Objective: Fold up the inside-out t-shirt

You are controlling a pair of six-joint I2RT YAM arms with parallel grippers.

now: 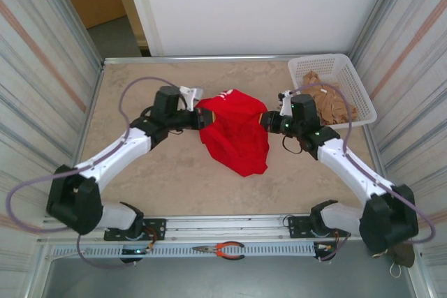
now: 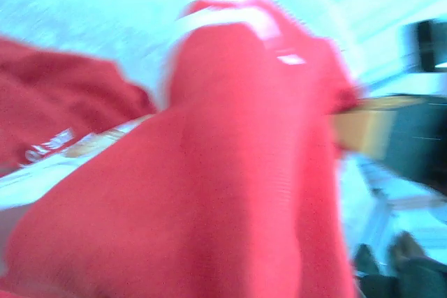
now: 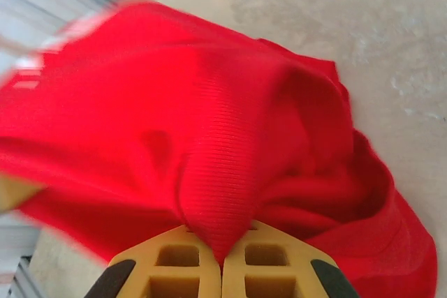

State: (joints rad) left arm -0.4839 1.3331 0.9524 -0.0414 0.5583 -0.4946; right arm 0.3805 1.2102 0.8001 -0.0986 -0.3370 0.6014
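Note:
The inside-out t-shirt (image 1: 237,130) is bright red and hangs bunched between my two grippers above the middle of the table, its lower part drooping toward me. White print shows at its top edge (image 1: 223,97). My left gripper (image 1: 201,118) is shut on the shirt's left edge. In the left wrist view blurred red cloth (image 2: 230,193) covers its jaws. My right gripper (image 1: 266,121) holds the right edge. In the right wrist view its tan fingers (image 3: 174,263) are shut on a ribbed fold of the t-shirt (image 3: 216,172), with the gripper (image 3: 222,259) pinching the fold's tip.
A white basket (image 1: 363,95) stands at the back right with a tan-beige garment (image 1: 334,102) in it. Orange-handled pliers (image 1: 222,249) lie on the rail by the arm bases. Corrugated walls close in both sides. Bare beige table (image 1: 140,179) lies around the shirt.

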